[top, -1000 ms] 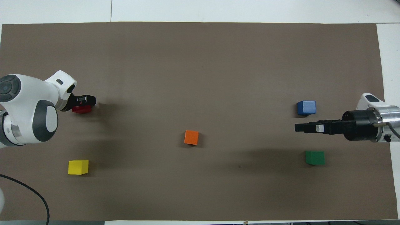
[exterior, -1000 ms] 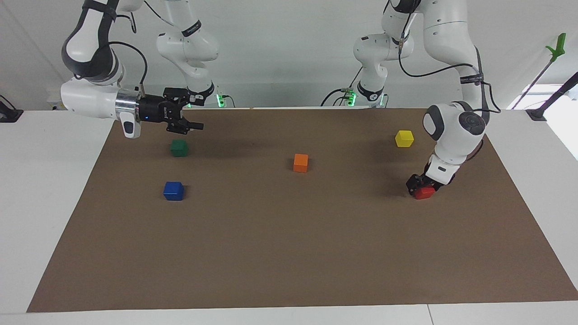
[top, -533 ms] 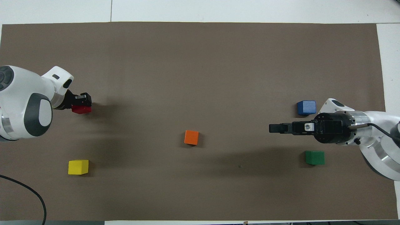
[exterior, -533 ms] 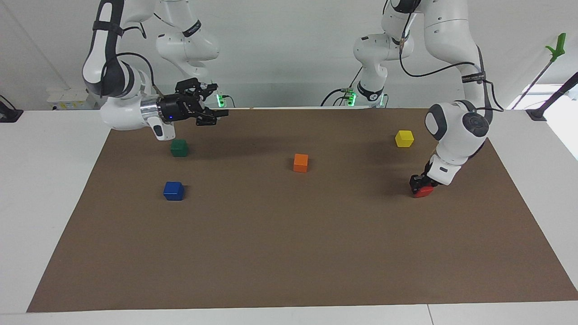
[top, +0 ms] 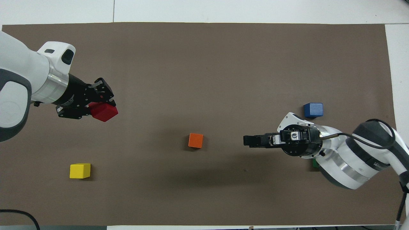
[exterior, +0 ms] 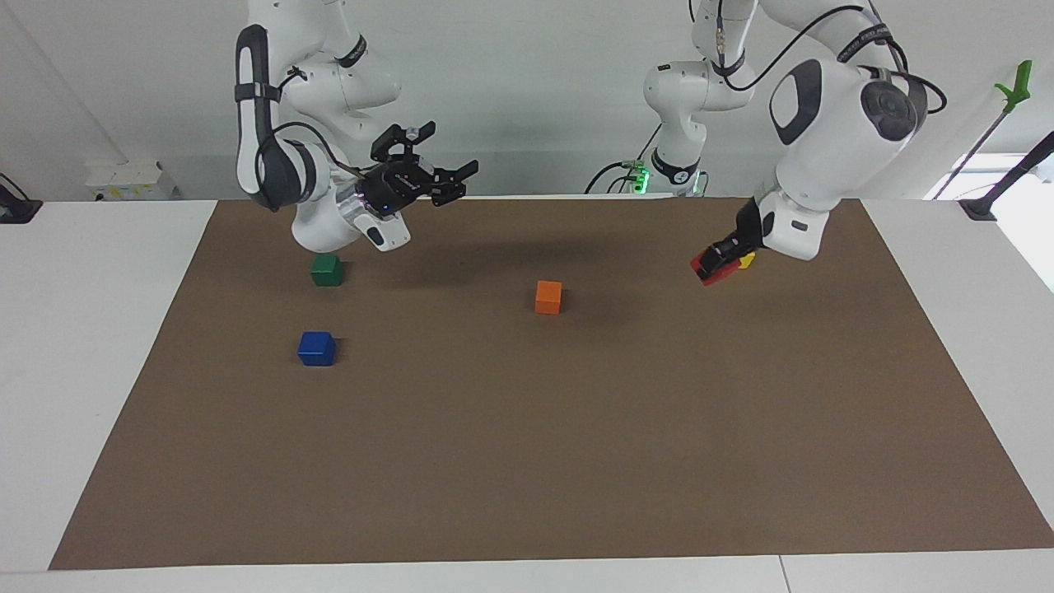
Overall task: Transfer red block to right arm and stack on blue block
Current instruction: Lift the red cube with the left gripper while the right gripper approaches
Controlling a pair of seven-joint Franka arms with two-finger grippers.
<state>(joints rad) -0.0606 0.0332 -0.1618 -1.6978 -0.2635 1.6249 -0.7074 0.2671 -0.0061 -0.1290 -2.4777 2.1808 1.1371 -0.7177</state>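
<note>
The red block hangs tilted in the air with my left gripper shut on it, over the mat toward the left arm's end. My right gripper is raised and open, holding nothing, pointing toward the table's middle over the mat between the orange block and the green block. The blue block rests on the brown mat toward the right arm's end, apart from both grippers.
An orange block sits mid-mat. A green block lies nearer to the robots than the blue one, mostly covered by the right arm from above. A yellow block lies toward the left arm's end.
My left gripper closed on the red block, lifted it off the mat and carried it toward the middle. The right arm swung toward the middle too, its gripper rising and turning.
</note>
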